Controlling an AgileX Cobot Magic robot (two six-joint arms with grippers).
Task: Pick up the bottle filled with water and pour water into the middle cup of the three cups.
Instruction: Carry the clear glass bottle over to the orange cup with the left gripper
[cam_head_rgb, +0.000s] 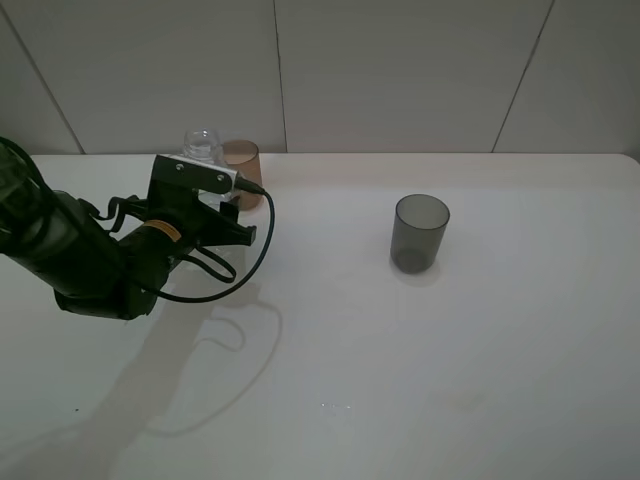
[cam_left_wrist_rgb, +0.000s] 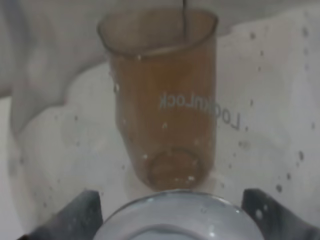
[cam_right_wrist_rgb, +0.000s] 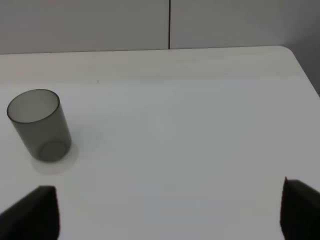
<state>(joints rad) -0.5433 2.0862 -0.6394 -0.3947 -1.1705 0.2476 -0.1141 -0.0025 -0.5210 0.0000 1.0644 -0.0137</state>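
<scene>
Spreading across nearly the whole high view, a plain white desk (cam_head_rgb: 450, 380) runs back to a pale panelled wall (cam_head_rgb: 400, 70) crossed by thin dark seams. The surface is matt and takes soft shadows from the arm.

Taking 12 o'clock as the wall side of the high view, the bottle (cam_head_rgb: 203, 145) is at about 10 o'clock on the desk, close to the back edge. It is upright: its long axis is vertical and its open threaded neck points straight up. Only the neck and shoulder show above the arm's bracket, so I cannot tell whether its base touches the desk.

The middle cup (cam_head_rgb: 244, 165), amber-brown, stands upright just beside the bottle at its 2 o'clock, mouth up. A dark grey cup (cam_head_rgb: 420, 232) stands well apart at the bottle's 4 o'clock, also mouth up.

The left claw (cam_left_wrist_rgb: 171, 212) is drawn in around the bottle, its dark fingers (cam_left_wrist_rgb: 75, 217) lying against either side of the clear rim in the left wrist view, with the amber cup straight ahead.

The right claw (cam_right_wrist_rgb: 170, 210) is spread wide, fingertips (cam_right_wrist_rgb: 35, 212) at the edges of its own view with nothing between them; the grey cup stands ahead of it.
</scene>
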